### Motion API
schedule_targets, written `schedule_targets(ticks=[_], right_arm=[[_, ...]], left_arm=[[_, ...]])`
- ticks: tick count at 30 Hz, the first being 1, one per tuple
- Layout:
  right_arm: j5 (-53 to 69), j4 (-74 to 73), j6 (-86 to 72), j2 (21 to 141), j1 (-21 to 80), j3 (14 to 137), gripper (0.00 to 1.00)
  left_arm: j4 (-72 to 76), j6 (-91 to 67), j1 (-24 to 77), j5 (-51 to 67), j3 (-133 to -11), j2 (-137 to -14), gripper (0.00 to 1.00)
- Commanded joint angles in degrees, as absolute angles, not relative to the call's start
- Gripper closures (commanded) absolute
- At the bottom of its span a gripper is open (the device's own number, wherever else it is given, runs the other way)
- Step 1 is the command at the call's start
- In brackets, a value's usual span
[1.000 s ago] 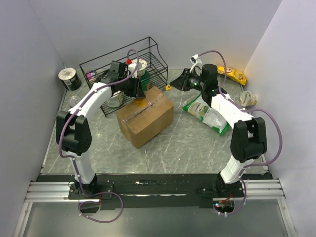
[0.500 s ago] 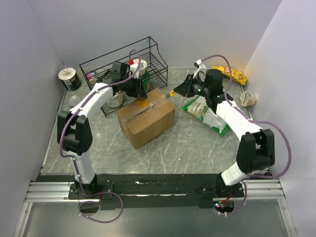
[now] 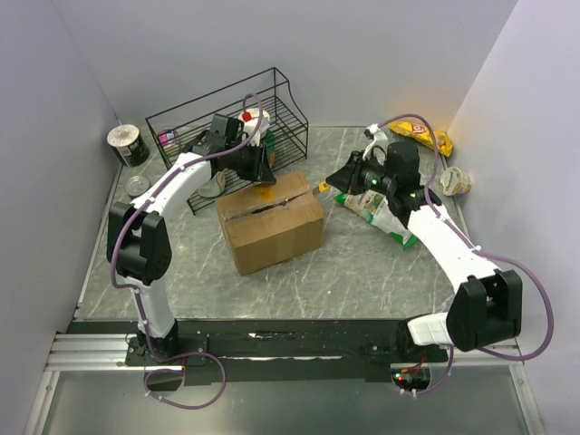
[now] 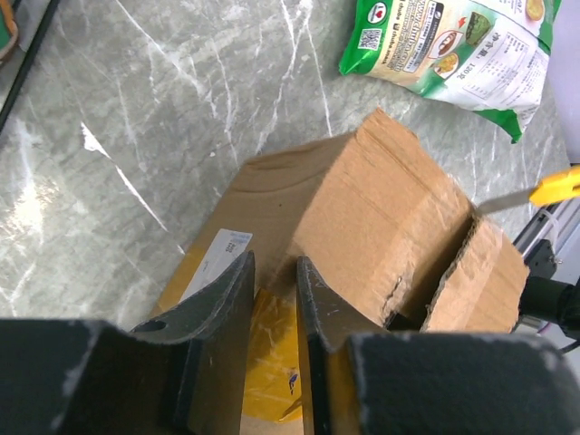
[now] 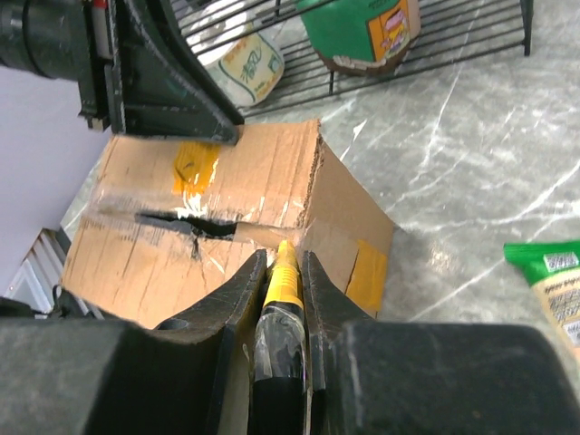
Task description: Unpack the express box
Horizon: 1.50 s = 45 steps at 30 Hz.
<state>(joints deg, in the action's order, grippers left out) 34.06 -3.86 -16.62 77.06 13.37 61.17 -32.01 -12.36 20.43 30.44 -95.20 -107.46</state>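
The express box [image 3: 272, 222], a brown carton with a yellow label [image 3: 265, 191], lies mid-table with its top tape seam slit open [image 5: 181, 222]. My left gripper [image 3: 261, 170] presses on the box's far top edge; in the left wrist view [image 4: 275, 263] its jaws stand a narrow gap apart over the label [image 4: 267, 362], pinching that edge. My right gripper [image 3: 343, 177] is shut on a yellow-and-black utility knife [image 5: 283, 281]. The knife's tip sits at the right end of the seam. The knife also shows in the left wrist view [image 4: 555, 186].
A black wire rack [image 3: 227, 118] with cups and a green bottle [image 5: 358, 27] stands behind the box. A green snack bag [image 3: 376, 207] lies right of the box. A yellow chip bag [image 3: 421, 134], a cup [image 3: 456, 181] and a can [image 3: 127, 145] sit near the walls.
The box has turned clockwise to lie more square to the table. My right gripper has moved nearer and rightward with the knife, staying at the box's right end. The left gripper shifted slightly right.
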Motion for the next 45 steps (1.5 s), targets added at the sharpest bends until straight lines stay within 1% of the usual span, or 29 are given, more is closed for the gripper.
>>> schedule_targets(ticks=[1,11,21,24,28,29,30,31,33,34,35,36,37,40,41,43,44,45], right_arm=[[37.18,-14.32,-15.73,72.08,13.8,57.75,1.0],[36.91,-18.54,-13.54,66.98,13.53,57.74,1.0],[37.97,-23.11,-11.6,65.31,13.1,59.94,1.0],[37.01,-26.35,-10.29,62.67,11.96,61.87,1.0],[34.55,-21.11,-5.3,57.75,9.85,61.53,1.0],[34.37,-19.96,-3.01,57.22,9.76,61.35,1.0],[34.37,-18.12,-0.47,57.13,9.67,60.48,1.0],[34.1,-16.63,6.43,56.87,9.75,59.34,1.0],[33.92,-12.94,13.67,54.85,9.84,53.83,1.0],[34.27,-9.87,22.93,53.8,10.02,51.44,1.0],[34.28,-8.02,27.81,51.61,10.28,48.72,1.0],[33.84,-5.82,32.39,50.37,10.54,42.51,1.0],[33.49,-0.84,41.05,49.23,10.98,39.41,1.0],[34.27,5.25,55.31,46.41,11.51,30.08,1.0],[34.8,10.41,57.81,45.45,11.6,27.97,1.0],[37.86,13.87,66.3,44.56,11.95,22.34,1.0],[38.92,19.19,69.14,43.86,12.48,20.15,1.0],[39.98,21.6,72.13,43.86,12.83,15.52,1.0]], left_arm=[[-33.66,-10.81,18.54,19.6,-94.66,-110.13,0.99],[-33.75,-10.46,18.54,19.69,-94.83,-109.78,0.99],[-33.75,-10.55,18.46,19.51,-94.75,-109.34,0.99],[-33.75,-9.85,18.63,21.44,-94.83,-108.99,0.99],[-33.05,-6.78,19.42,30.13,-94.74,-108.2,0.98],[-32.96,-6.07,20.03,34.41,-94.83,-108.11,0.92],[-32.87,-5.63,20.21,36.54,-95.36,-108.02,0.72],[-32.7,-5.8,20.48,37.95,-95.71,-107.84,0.61],[-32.61,-5.8,21.18,39.89,-97.2,-107.58,0.45],[-32.96,-4.76,21.53,39.82,-97.73,-107.23,0.42],[-33.31,-4.22,21.71,39.99,-98.26,-106.97,0.4],[-33.57,-3.87,21.71,40.51,-99.04,-106.7,0.36],[-34.01,-2.91,21.71,40.69,-99.49,-106.35,0.35],[-36.38,1.38,21.71,42.18,-100.72,-104.95,0.3],[-37.17,2.62,21.8,42.27,-100.81,-104.51,0.29],[-38.84,5.34,21.8,41.4,-100.55,-103.02,0.27],[-39.63,6.67,21.88,41.05,-100.11,-102.49,0.26],[-40.42,8.07,21.88,40.61,-99.93,-101.7,0.25]])
